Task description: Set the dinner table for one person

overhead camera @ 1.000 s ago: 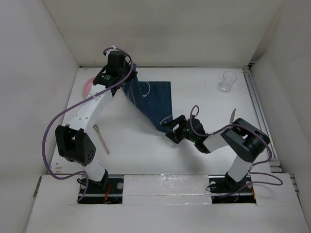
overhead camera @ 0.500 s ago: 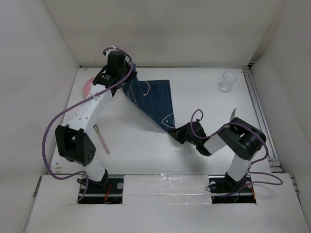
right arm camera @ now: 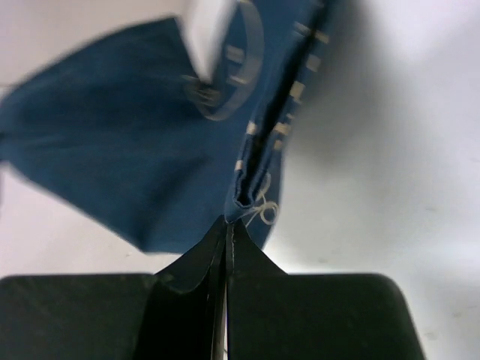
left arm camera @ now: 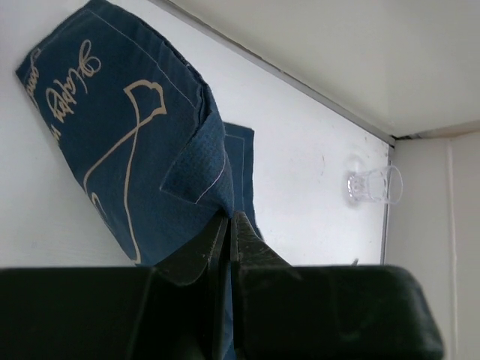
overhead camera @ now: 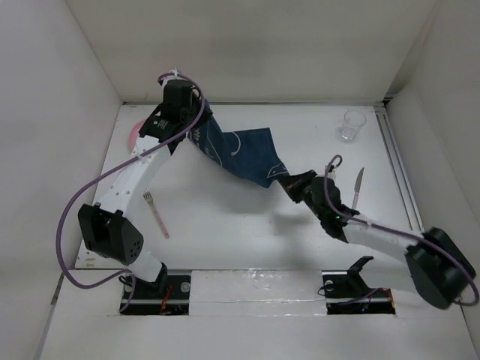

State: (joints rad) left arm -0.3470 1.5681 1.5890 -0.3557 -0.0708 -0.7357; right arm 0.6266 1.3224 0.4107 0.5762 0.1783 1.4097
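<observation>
Both claws are shut on the placemat (overhead camera: 244, 154). Its far-left edge is clamped by the left claw (left arm camera: 229, 217), with cloth bunched between closed jaws. Its near-right corner is pinched by the right claw (right arm camera: 226, 223), jaws fully together on the cloth. The placemat is held creased and sagging between the two grips, not flat. Under it the tabletop (overhead camera: 225, 225) is spread well past every edge, walled in white at far, left and right. Right of the placemat, well apart, a glass (overhead camera: 350, 125) is stood upright. A knife (overhead camera: 358, 187) is laid right of the placemat, near the right claw. A fork (overhead camera: 157, 216) is laid left of it, toward the near side. A pink plate (overhead camera: 133, 135) is seen at the placemat's far left, partly hidden by the left arm.
</observation>
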